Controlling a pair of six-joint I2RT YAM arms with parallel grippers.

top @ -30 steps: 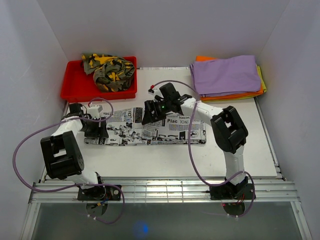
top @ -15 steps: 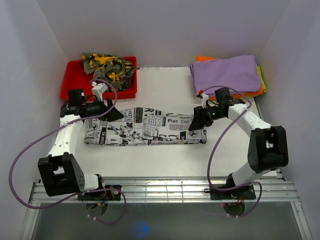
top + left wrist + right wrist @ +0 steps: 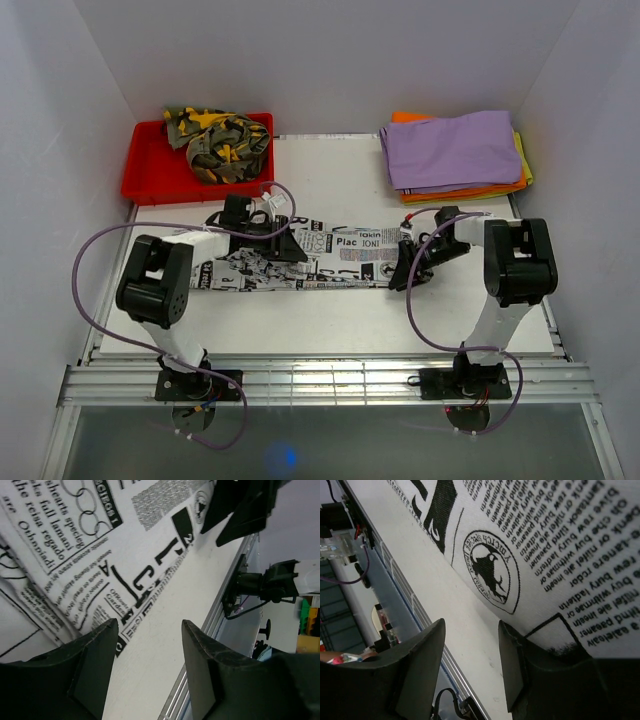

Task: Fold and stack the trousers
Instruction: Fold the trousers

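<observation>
Lying flat across the middle of the table [image 3: 330, 325], the newspaper-print trousers [image 3: 340, 262] form a long narrow folded strip that runs from my left side to my right. My left gripper [image 3: 290, 248] hovers above the strip a little left of its middle, at the near long edge. Its fingers [image 3: 92, 665] stand apart: one is over the printed cloth, the other over bare tabletop, and the hem line passes through the gap between them. Nothing is pinched there. My right gripper [image 3: 404, 275] sits at the strip's right end, low against the near corner. Its fingers [image 3: 517, 665] are likewise spread, one over the cloth beside a round bull emblem and the other above the table, with the cloth's edge crossing between them and not clamped. Farther back on the left, the camouflage trousers [image 3: 220, 140] lie crumpled in a red tray [image 3: 150, 178], well apart from the strip. At the back right corner a folded purple cloth [image 3: 450, 148] tops a stack of orange and yellow cloths [image 3: 470, 192].
</observation>
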